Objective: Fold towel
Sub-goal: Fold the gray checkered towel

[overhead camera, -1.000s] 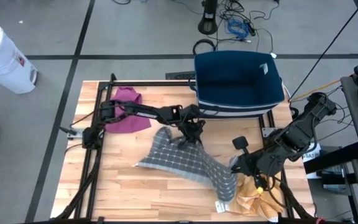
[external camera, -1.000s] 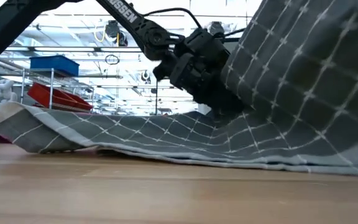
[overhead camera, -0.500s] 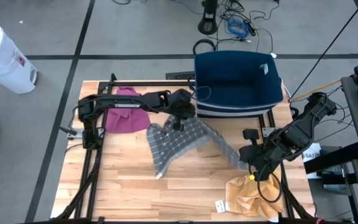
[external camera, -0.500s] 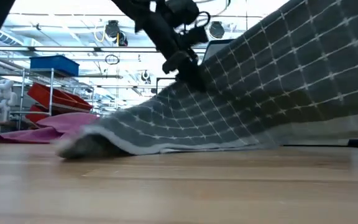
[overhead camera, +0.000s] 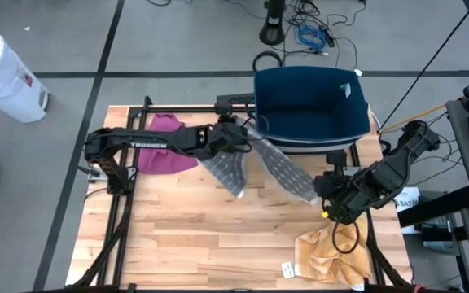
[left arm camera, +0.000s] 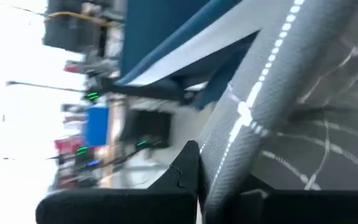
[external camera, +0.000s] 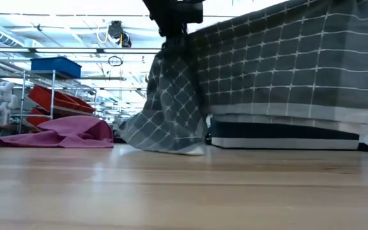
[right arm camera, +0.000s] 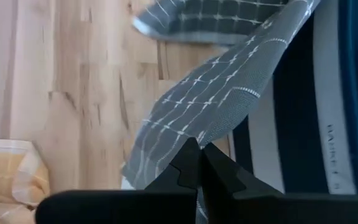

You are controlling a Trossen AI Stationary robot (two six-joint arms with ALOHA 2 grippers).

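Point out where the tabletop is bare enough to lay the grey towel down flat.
The widest bare wood lies in front of the lifted grey towel, between the left frame rail and the tan cloth. It is crowded at the back: pink cloth and blue bin.

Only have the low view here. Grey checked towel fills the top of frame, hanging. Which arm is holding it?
Observer: Both. The left gripper is shut on one end of the grey checked towel, near the blue bin.
Operator: And the right one?
Observer: The right gripper is shut on the other end, toward the table's right side; the right wrist view shows cloth pinched at its fingertips.
Operator: Anything else on the table besides the pink cloth I see?
Observer: Yes, a tan cloth lies crumpled at the near right corner, below the right gripper in the high view, apart from the towel.
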